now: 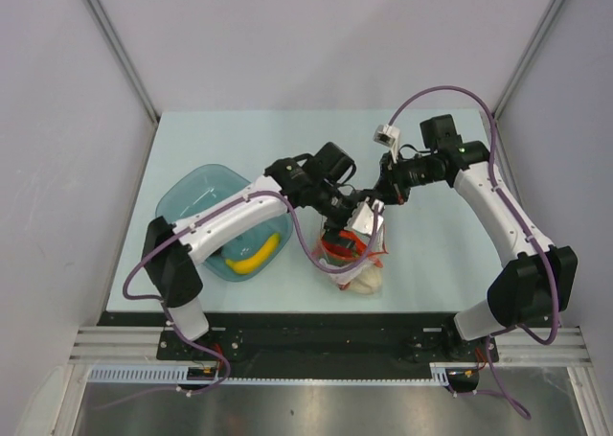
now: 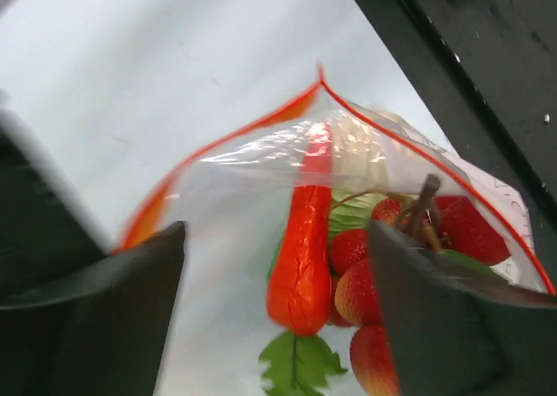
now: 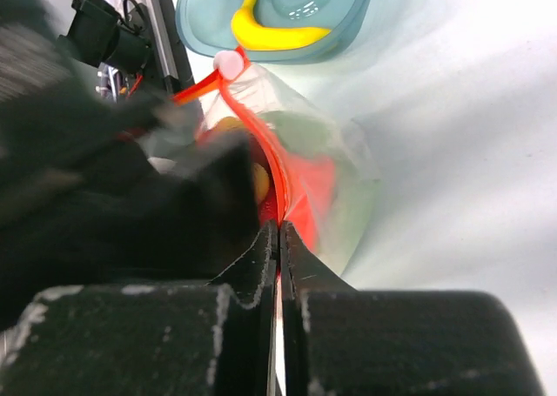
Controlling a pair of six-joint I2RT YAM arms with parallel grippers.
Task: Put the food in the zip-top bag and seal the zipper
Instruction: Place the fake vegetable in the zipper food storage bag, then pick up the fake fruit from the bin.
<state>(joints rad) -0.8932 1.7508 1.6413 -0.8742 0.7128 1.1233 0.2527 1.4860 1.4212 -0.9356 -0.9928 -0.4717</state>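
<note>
Right gripper [image 3: 278,239]: pinching the zipper [image 3: 277,178] between closed jaws, likely propping the mouth open.
Left gripper [image 2: 277,231]: hanging spread wide over the mouth, gripping nothing.
Zip-top bag [image 1: 356,254]: lying midway along the near edge of the table [image 1: 441,263], holding the pepper [image 2: 300,257], berry cluster [image 2: 365,283] and cabbage [image 1: 362,283].
Banana [image 1: 257,257]: waiting in the bowl [image 1: 187,196], toward the left edge.
Hard to make out: whatever else is sitting deeper inside, blurring behind crinkled plastic.

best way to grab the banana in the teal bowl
Take the banana at its middle, coming straight down from above, fingers across its narrow width. It lies flat in the teal bowl, whose walls block a sideways approach.
</note>
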